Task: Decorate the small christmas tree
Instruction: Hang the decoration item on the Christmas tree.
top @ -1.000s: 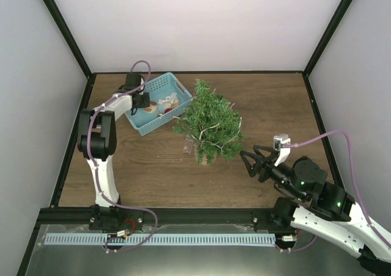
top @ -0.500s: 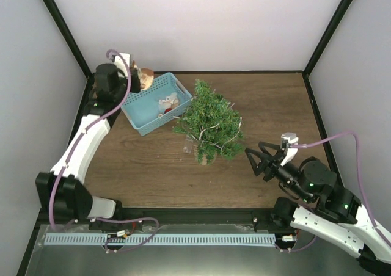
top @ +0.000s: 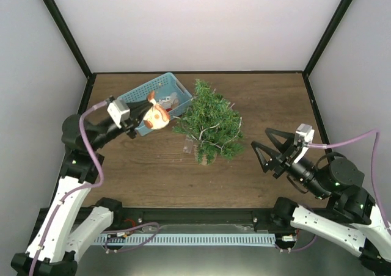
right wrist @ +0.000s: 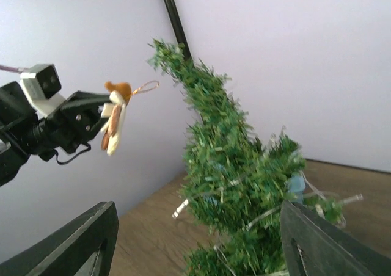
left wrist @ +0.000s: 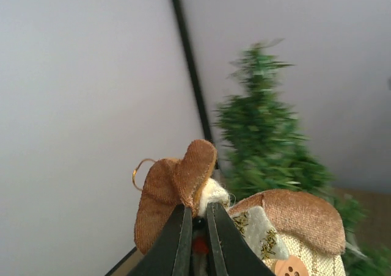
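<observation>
The small christmas tree [top: 209, 122] stands mid-table, bushy green, with pale strands on its branches; it shows in the left wrist view [left wrist: 269, 141] and the right wrist view [right wrist: 235, 178]. My left gripper [top: 143, 114] is shut on a brown and cream fabric ornament [top: 158, 116] with a gold loop, held in the air left of the tree. The ornament is in the lower middle of the left wrist view [left wrist: 183, 190] and shows in the right wrist view [right wrist: 115, 118]. My right gripper [top: 267, 154] is open and empty, right of the tree, facing it.
A light-blue plastic basket [top: 139, 97] holding more ornaments sits behind and left of the tree, partly hidden by the left arm. Black frame posts and pale walls enclose the wooden table [top: 275, 99].
My left arm has lifted the ornament out of the basket and swung it from the back left corner toward the tree. My right gripper has risen and drawn slightly back to the right.
</observation>
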You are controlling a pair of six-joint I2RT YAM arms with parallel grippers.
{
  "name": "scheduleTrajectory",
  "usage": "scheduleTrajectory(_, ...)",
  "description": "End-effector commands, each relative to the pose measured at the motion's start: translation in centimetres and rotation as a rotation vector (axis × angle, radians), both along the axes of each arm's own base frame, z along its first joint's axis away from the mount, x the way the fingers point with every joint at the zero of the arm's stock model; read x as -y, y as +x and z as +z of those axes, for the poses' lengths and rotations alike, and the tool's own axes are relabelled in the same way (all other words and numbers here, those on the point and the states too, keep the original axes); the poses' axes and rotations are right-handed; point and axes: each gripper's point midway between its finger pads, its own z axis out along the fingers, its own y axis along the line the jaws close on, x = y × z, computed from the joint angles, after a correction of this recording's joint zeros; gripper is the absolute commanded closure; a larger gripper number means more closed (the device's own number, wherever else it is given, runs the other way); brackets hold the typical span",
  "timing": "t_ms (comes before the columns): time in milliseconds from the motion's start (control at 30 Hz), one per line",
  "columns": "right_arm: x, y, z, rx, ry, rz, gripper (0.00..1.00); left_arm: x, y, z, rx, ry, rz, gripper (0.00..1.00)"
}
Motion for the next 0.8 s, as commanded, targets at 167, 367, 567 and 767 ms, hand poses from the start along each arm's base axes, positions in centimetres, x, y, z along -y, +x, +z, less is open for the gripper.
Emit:
scheduleTrajectory(167, -3.0, -1.0, 4.7, 0.163, -0.019, 0.124, 0.25, 1.9, -9.4, 2.1, 0.267, 0.008, -0.351, 0.96)
scheduleTrajectory(367, -4.1, -0.5, 4.5, 0.141, -0.023, 0.132, 0.25, 2.4, -9.9, 4.5, 0.331, -0.03, -0.397, 0.96)
scheduleTrajectory(567, -3.2, -0.3, 4.3, 0.128, 0.006, 0.098, 0.25, 4.3, -9.3, 6.1, 0.374, -0.041, -0.466, 0.96)
scheduleTrajectory(767, -3.3, -0.2, 3.7, 0.116, -0.007, 0.098, 0.25, 6.0, -7.3, 7.1, 0.422, 0.003, -0.443, 0.96)
